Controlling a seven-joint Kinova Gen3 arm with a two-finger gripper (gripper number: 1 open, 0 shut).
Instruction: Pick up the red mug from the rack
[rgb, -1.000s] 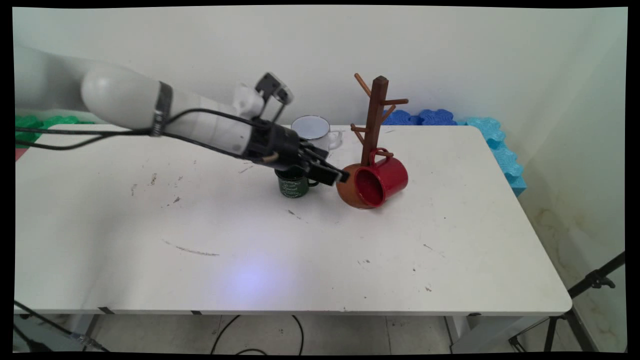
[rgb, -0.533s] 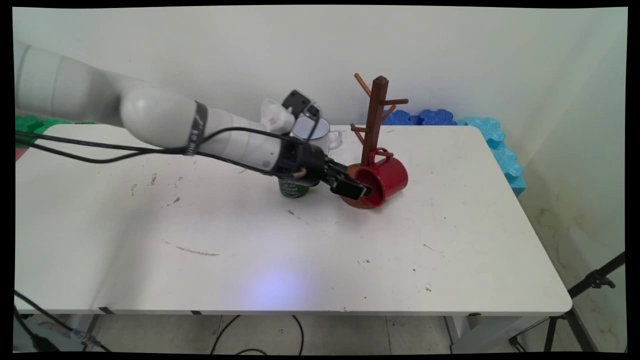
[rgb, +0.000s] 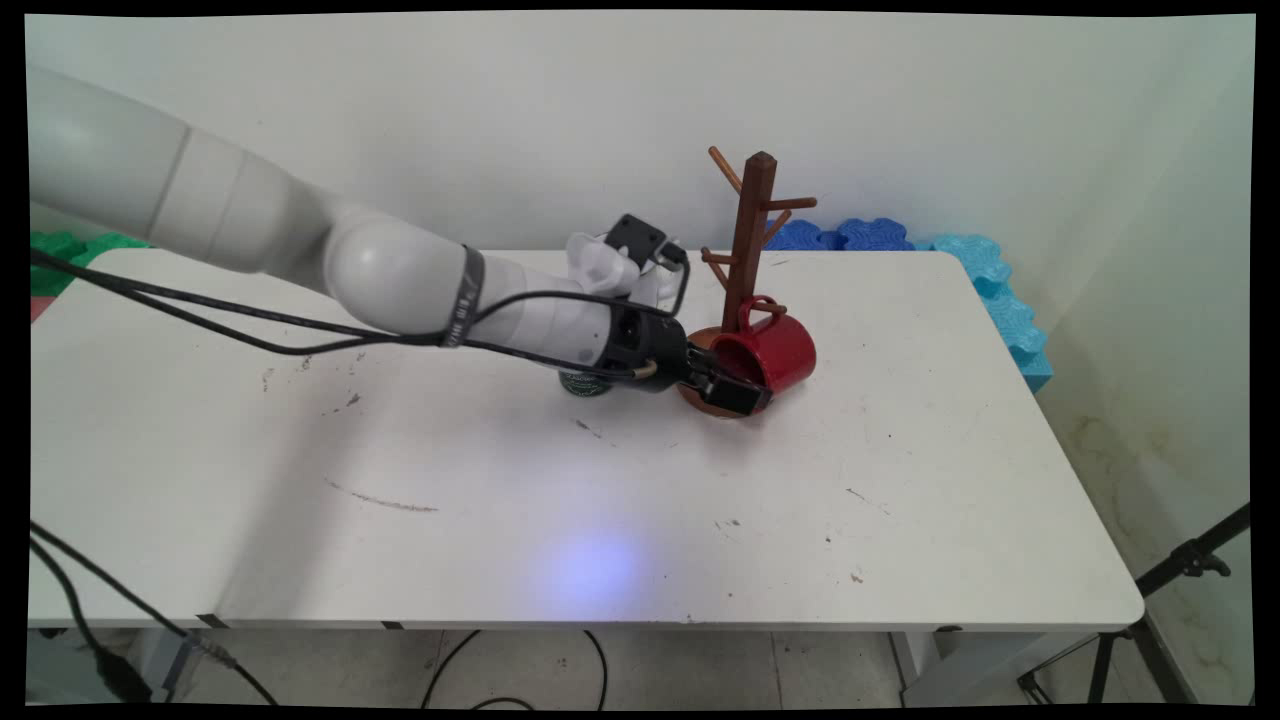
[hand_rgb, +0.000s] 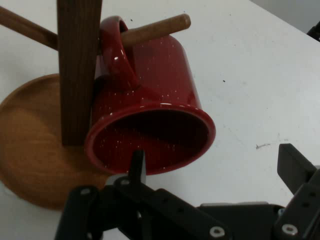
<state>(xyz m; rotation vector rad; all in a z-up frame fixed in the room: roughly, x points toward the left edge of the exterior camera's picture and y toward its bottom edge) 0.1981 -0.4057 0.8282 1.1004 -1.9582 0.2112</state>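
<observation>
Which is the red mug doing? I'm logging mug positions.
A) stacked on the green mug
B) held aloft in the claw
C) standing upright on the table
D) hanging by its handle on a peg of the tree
D: the red mug's handle loops over a peg of the tree.

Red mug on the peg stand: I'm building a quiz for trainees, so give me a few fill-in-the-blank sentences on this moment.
1. The red mug hangs by its ____ on a peg of the wooden stand.
2. One finger of the tool reaches ____ the mug's mouth.
3. The arm partly hides a ____ mug on the table.

Missing words: handle; inside; green
</observation>
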